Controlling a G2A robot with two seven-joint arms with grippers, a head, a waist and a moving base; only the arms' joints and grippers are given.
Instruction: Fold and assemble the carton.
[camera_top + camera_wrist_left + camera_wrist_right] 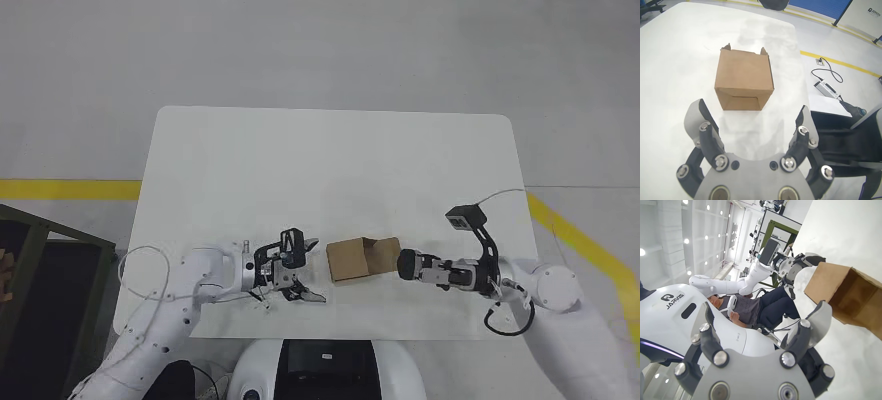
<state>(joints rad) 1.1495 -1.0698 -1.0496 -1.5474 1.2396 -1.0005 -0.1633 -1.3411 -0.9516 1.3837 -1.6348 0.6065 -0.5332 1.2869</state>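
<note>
A brown carton (362,258) lies on its side near the front middle of the white table (330,160). Its closed, tucked end (742,103) faces my left gripper (752,108), which stands open a short way off with nothing between its fingers. The carton's open end (853,298), flaps out, faces my right gripper (765,308), also open, with its fingertips well above the carton's rim. In the top view the left gripper (312,270) and right gripper (405,265) flank the carton. The left gripper (800,266) also appears beyond the carton in the right wrist view.
The table's front edge (330,335) runs just behind both grippers; most of the tabletop beyond the carton is bare. A dark green cabinet (40,270) stands off the table's left side. A power adapter (827,88) with cable lies on the floor.
</note>
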